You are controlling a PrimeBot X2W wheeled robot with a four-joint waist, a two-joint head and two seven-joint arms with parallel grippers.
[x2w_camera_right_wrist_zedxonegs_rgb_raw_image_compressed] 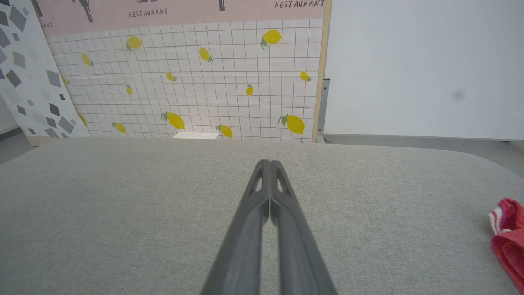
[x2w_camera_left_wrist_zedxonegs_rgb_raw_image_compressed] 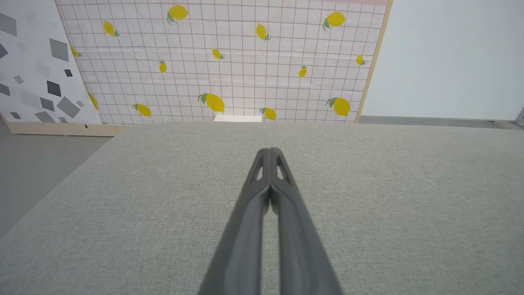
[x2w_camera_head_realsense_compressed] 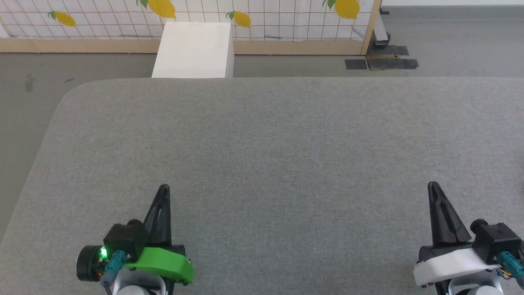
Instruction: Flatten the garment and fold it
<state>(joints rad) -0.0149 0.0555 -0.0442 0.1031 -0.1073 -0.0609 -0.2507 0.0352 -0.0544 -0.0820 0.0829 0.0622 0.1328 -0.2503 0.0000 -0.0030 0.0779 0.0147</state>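
The table point(x2w_camera_head_realsense_compressed: 262, 135) is big and wide. It is covered in grey cloth with a fine, rough-looking weave. Its far left corner is round.

Low on the left in the head view is the left gripper point(x2w_camera_head_realsense_compressed: 163, 188). It has a bright green plastic part and a small green light. Its two long dark fingers come to a sharp point. The jaws are pressed tight together and hold nothing. The left wrist view shows this gripper point(x2w_camera_left_wrist_zedxonegs_rgb_raw_image_compressed: 270, 150) above bare grey cloth.

Past the far edge of the table stands a plain white box point(x2w_camera_head_realsense_compressed: 192, 49) with flat sides. The table hides its bottom, and I cannot tell if anything is in it. Behind it is a wall panel point(x2w_camera_head_realsense_compressed: 286, 24) with thin square lines, yellow lemons and a wooden frame.

Low on the right is the right gripper point(x2w_camera_head_realsense_compressed: 433, 185), with a white plastic part. Its dark jaws are squeezed together too, with nothing in them.

The garment point(x2w_camera_right_wrist_zedxonegs_rgb_raw_image_compressed: 507, 235) lies on the table, well to the right of the right gripper. It is a crumpled bit of red cloth with white stripes. The right wrist view's edge cuts most of it off, so its shape is hard to make out.
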